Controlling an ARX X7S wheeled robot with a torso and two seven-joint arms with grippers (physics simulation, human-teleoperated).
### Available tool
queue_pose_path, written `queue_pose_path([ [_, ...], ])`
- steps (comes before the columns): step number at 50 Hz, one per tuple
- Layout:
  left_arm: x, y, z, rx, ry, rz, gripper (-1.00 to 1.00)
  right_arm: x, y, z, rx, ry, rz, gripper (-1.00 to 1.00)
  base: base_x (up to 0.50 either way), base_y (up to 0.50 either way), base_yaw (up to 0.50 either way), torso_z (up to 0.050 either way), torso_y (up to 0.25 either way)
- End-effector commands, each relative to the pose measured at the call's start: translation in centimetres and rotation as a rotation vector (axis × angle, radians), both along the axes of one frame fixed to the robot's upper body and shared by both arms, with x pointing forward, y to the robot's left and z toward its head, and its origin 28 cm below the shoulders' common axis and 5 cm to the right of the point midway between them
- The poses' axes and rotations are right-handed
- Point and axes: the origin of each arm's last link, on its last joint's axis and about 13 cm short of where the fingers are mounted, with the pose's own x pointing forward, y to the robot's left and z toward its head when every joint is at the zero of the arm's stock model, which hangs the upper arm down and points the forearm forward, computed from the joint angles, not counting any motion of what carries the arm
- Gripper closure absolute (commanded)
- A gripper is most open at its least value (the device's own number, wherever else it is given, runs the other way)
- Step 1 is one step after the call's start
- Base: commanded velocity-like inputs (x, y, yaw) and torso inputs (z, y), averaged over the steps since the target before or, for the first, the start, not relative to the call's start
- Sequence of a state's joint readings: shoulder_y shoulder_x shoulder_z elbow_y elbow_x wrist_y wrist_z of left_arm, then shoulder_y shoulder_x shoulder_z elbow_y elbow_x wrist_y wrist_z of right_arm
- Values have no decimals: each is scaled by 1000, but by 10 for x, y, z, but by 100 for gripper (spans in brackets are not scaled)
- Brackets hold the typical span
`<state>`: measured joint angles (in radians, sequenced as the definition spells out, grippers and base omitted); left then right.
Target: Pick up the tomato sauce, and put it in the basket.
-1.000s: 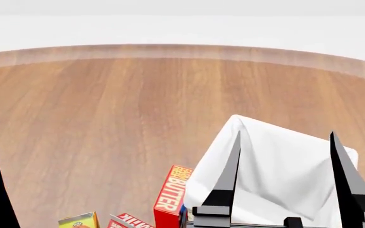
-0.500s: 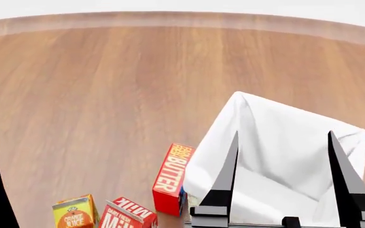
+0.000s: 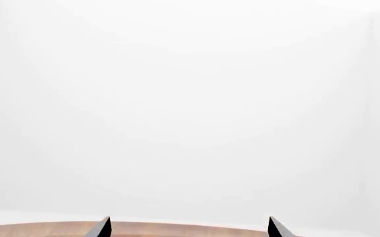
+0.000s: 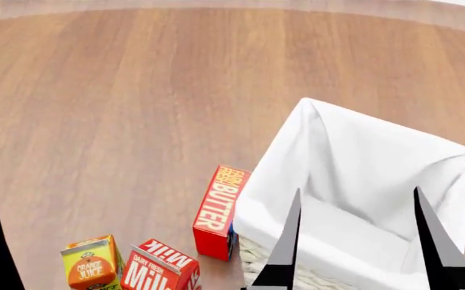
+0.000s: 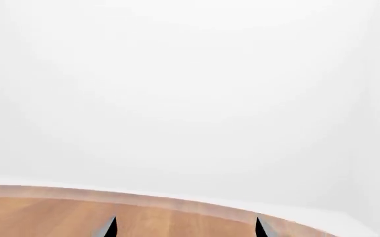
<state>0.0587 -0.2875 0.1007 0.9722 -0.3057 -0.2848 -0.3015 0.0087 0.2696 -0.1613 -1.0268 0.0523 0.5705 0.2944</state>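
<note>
We list: cream woven basket with white cloth liner (image 4: 361,181), near edge, empty as far as visible; tomato sauce unseen; both grippers spread, holding nothing; everything remains.

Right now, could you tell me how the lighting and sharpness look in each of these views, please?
Head view: even, flat light, sharp render, only soft shading inside the basket liner and a faint shadow beside the butter carton. Both wrist views: mostly blank white background, no glare; only a wood table strip and dark fingertips.

Cloth-lined wicker basket (image 4: 450,181), wood table (image 4: 119,90)
</note>
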Motion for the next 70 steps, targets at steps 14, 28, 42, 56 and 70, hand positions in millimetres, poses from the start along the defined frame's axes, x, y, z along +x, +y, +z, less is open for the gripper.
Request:
queue_pose_path([
  [14,0,0,-1,-3,2,-5,-100,-40,9,-20,-55,117,64,-100,0,0,0,0,0],
  [28,0,-1,-3,0,6,-9,-100,-50,17,-59,-8,251,103,-100,0,0,0,0,0],
  [42,0,-2,-3,0,4,-11,-100,-46,22,-81,19,366,120,-100,0,0,0,0,0],
  [56,0,-2,-3,2,3,-12,-100,-40,26,-99,31,525,106,-100,0,0,0,0,0],
  [70,0,-1,-3,5,3,-9,-100,-40,30,-117,46,627,86,-100,0,0,0,0,0],
])
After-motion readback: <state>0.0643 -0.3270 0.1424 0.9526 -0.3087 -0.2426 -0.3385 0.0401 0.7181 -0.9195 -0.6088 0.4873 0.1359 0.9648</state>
